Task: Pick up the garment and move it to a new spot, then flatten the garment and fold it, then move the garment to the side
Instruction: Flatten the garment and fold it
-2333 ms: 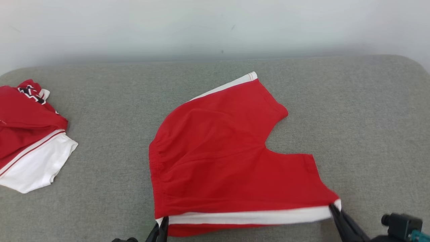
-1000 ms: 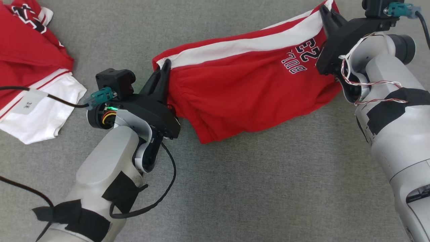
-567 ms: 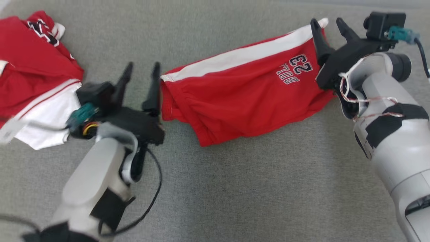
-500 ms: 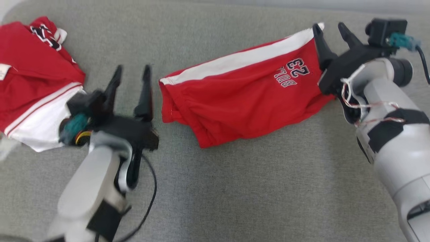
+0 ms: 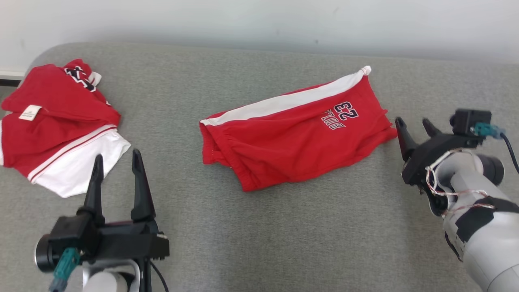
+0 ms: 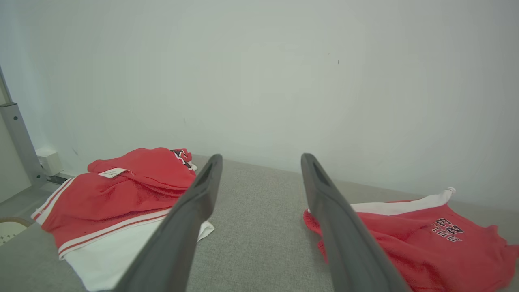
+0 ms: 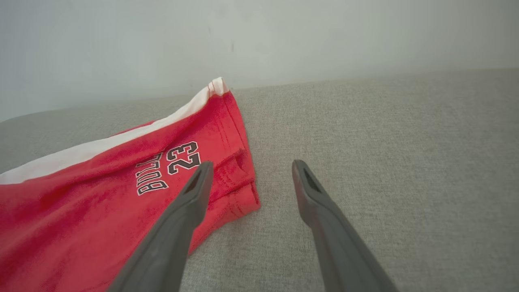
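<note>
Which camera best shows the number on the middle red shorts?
The right wrist view: the number is close and readable there. The head view shows it small and upside down; the left wrist view shows it tiny, far right.

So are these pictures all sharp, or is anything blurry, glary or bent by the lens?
Head view: soft, even light, no glare, and the red shorts with a white side stripe look sharp. Left wrist view: the left pincer looms large and slightly soft near the lens, and the pale wall dims toward the edges. Right wrist view: the right pincer is likewise stretched, yet the lettering reads clearly.
</note>
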Tool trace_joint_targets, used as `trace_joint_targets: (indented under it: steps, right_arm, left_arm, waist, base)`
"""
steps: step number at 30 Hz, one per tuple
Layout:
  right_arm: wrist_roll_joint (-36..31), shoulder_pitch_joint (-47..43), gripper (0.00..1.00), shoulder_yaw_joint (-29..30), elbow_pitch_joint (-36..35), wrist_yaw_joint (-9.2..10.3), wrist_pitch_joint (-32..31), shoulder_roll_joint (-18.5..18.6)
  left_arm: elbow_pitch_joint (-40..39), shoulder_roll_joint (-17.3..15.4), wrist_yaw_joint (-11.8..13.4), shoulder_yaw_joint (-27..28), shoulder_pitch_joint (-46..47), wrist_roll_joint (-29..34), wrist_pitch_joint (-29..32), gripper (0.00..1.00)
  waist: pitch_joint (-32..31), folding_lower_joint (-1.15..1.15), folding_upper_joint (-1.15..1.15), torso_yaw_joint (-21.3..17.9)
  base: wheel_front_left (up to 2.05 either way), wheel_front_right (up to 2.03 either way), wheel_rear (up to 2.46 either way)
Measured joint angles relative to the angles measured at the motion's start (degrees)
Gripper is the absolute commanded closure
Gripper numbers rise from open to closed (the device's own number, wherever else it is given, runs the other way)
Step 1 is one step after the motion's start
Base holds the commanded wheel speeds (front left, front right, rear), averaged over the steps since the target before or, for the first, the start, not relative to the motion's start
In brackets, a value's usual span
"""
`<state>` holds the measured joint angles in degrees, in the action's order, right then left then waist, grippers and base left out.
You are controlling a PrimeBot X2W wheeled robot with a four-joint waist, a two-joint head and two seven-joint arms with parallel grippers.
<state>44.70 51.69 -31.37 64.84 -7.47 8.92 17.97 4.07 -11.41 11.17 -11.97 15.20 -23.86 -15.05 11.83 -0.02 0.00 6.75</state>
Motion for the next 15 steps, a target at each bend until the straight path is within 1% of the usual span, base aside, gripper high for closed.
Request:
trace_joint_targets:
  steps: [3,5,7,15]
  right_arm:
    - [2.08,-1.37,0.00,0.69,1.05,0.00,-1.16,-0.18]
    - [3.22,-1.44,0.00,1.21,2.29,0.00,-1.82,-0.76]
    - [3.86,-1.40,0.00,1.64,3.39,0.00,-1.86,-1.00]
    - [3.92,0.07,0.00,2.56,7.89,0.00,-1.85,-0.86]
  left_arm:
    - [-1.87,0.43,0.38,0.23,-2.62,1.16,0.00,0.00]
    - [-3.66,1.49,0.97,0.63,-4.30,2.21,0.00,0.00]
    - [-3.93,1.88,1.01,0.80,-4.90,2.44,0.00,0.00]
    - [-3.65,3.14,-0.07,0.45,-5.37,2.79,0.00,0.00]
  waist:
    - [-0.44,0.00,0.00,0.82]
    - [-0.62,0.01,0.00,1.96]
    - [-0.67,0.01,0.00,2.78]
    - [-0.10,0.02,0.00,6.35]
  base:
    - [0.00,0.00,0.00]
    - [0.00,0.00,0.00]
    - [0.00,0.00,0.00]
    - [0.00,0.00,0.00]
